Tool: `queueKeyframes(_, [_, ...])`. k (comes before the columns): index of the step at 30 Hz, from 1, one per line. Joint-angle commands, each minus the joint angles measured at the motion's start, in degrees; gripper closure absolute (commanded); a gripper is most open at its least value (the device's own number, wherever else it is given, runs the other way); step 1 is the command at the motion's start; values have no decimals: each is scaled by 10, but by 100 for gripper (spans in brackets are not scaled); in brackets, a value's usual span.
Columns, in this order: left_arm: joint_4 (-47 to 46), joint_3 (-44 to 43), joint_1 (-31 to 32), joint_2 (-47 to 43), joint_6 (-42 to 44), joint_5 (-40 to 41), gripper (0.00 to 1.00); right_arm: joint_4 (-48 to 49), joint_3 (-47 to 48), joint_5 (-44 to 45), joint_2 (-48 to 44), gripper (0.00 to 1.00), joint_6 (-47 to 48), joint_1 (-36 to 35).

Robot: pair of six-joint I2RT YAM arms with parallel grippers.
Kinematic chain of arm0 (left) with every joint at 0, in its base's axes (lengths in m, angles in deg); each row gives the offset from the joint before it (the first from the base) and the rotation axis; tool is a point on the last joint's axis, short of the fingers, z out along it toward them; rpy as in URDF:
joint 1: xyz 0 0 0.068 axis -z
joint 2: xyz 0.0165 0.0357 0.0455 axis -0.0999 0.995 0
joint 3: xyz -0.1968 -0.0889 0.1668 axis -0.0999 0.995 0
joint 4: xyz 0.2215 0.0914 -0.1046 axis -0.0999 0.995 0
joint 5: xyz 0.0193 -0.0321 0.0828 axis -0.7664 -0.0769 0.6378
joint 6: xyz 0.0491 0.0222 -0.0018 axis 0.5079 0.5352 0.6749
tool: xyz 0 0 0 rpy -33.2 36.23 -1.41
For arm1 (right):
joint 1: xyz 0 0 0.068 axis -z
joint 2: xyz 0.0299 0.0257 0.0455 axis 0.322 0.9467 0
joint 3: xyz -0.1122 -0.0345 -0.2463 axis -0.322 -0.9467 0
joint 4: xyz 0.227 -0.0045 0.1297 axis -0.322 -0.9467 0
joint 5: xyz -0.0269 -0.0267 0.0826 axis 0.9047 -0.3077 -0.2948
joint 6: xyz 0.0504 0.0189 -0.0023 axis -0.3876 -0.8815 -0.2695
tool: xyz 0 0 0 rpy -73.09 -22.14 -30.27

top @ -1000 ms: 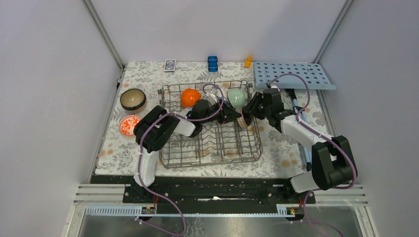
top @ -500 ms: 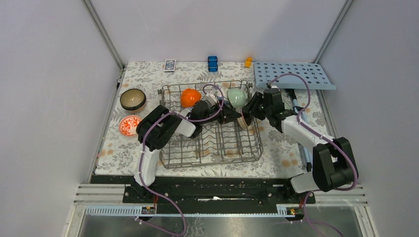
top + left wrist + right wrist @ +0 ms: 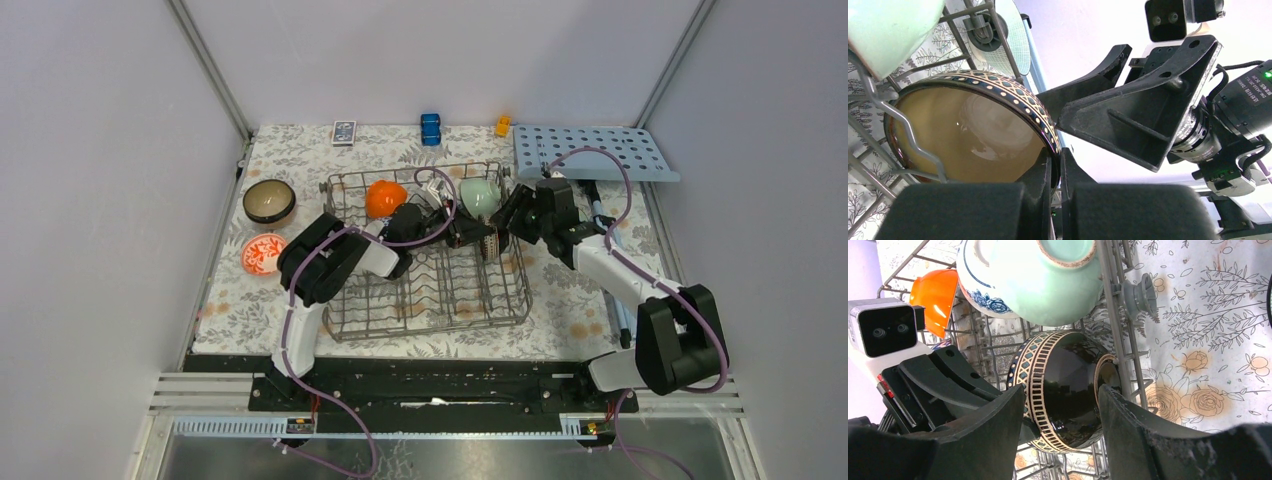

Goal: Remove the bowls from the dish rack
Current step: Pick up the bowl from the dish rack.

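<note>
two out on the tabletop (image 3: 300, 150): brown bowl (image 3: 268, 201), red-white bowl (image 3: 263, 252). left gripper (image 3: 1055, 170) jaws clamp the dark patterned bowl (image 3: 1073, 370) by its rim in the dish rack (image 3: 430, 300), right gripper (image 3: 1060, 390) jaws apart around it. orange bowl (image 3: 383, 197), green bowl (image 3: 480, 196), i think a blue-white bowl (image 3: 975, 275) to go.

The left gripper (image 3: 470, 236) and right gripper (image 3: 502, 228) meet at a dark bowl (image 3: 489, 246) in the dish rack (image 3: 430, 321), near an orange bowl (image 3: 384, 197) and a green bowl (image 3: 479, 196).

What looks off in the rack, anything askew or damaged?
No damage or spill visible. One oddity: both arms are on the same dark patterned bowl in the dish rack. The left gripper pinches its rim, while the right gripper is open and straddles its outside.
</note>
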Motion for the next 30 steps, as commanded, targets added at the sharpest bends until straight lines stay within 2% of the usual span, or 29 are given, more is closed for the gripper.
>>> queueKeyframes(1, [-65,-18,2,-28,9,-16,100,3,23,-21,-22,37,-4,1])
queueKeyframes(8, [-86,-19,3,-27,-2,-23,100,3,27,-26,-41,36,-10,1])
queueKeyframes(17, [-92,-31,3,-51,-10,-31,100,-78,78,-16,-100,19,-8,2])
queueKeyframes(26, [-105,-32,3,-79,-29,-37,100,-160,113,0,-175,16,33,1])
queueKeyframes(30, [-114,-30,3,-93,-42,-40,100,-173,112,-21,-207,16,46,2])
